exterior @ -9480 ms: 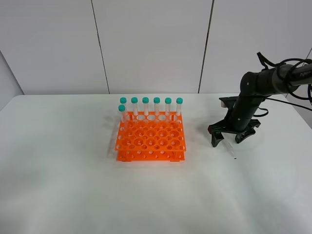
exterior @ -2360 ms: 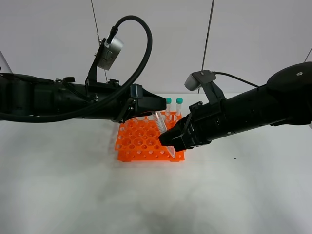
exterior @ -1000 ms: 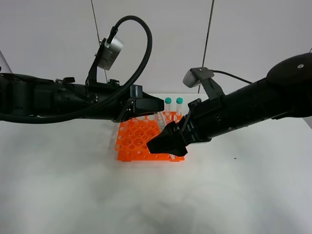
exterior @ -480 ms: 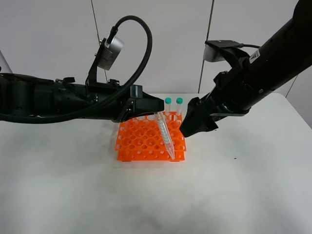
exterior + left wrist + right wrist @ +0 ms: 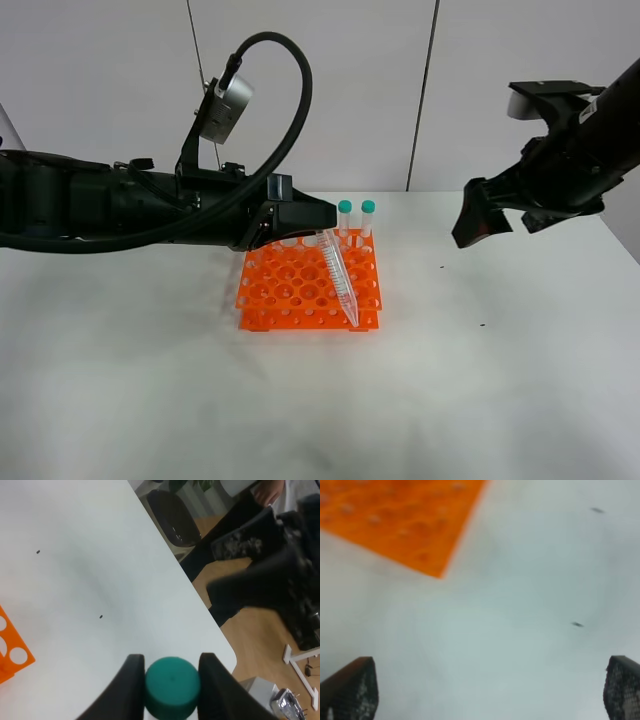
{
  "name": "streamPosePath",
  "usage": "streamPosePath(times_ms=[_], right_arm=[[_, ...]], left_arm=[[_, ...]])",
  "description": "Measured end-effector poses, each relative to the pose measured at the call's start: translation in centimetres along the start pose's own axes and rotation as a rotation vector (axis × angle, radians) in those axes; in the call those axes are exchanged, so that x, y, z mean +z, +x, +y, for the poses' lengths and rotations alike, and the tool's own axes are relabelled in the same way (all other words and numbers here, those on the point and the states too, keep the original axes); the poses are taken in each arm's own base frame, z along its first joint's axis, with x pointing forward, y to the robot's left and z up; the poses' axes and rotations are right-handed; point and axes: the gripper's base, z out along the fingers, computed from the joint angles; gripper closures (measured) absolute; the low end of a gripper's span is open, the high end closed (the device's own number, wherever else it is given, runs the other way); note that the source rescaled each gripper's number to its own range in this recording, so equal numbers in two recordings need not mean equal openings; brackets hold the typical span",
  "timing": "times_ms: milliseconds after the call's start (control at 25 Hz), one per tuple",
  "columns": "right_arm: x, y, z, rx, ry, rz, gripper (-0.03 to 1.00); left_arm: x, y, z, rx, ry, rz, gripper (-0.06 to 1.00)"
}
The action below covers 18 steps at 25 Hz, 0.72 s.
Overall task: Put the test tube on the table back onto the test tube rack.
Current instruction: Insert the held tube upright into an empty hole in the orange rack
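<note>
While the right end effector [image 5: 485, 689] gapes empty, test tube [image 5: 340, 275] clamped at its cap in left end effector [image 5: 172, 680].

the test tube rack [image 5: 285, 290] is orange, the test tube [image 5: 340, 280] clear with teal-green cap [image 5: 172, 685], the table [image 5: 150, 400] white.

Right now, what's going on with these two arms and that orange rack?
The left claw is shut on the green cap of the test tube, holding it tilted, tip down at the front right corner of the test tube rack, not yet upright in a hole. The right claw is open and empty, raised above the table to the right.
</note>
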Motion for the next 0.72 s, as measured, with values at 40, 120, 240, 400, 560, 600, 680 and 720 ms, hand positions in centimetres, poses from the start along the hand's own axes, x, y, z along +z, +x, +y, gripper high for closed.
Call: streamPosePath(times_ms=[40,120,240,400,560,600,680,720], right_arm=[[0.1,0.1,-1.0,0.021,0.021,0.009,-0.03],[-0.1,0.4,-2.5,0.052,0.056,0.033,-0.03],[-0.4,0.9,-3.6,0.082,0.071,0.071,-0.03],[-0.6,1.5,-3.6,0.114,0.064,0.126,-0.03],[-0.9,2.2,-3.7,0.143,0.091,0.194,-0.03],[-1.0,2.3,-3.7,0.144,0.098,0.194,-0.03],[-1.4,2.9,-3.6,0.143,0.099,0.187,-0.03],[-1.7,3.4,-3.4,0.142,0.1,0.18,-0.03]], left_arm=[[0.0,0.0,0.0,0.0,0.0,0.0,0.94],[0.0,0.0,0.0,0.0,-0.001,0.0,0.94],[0.0,0.0,0.0,0.0,-0.001,0.0,0.94],[0.0,0.0,0.0,0.0,-0.001,0.0,0.94],[0.0,0.0,0.0,0.0,-0.001,0.0,0.94],[0.0,0.0,0.0,0.0,-0.001,0.0,0.94],[0.0,0.0,0.0,0.0,-0.001,0.0,0.94],[0.0,0.0,0.0,0.0,-0.001,0.0,0.94]])
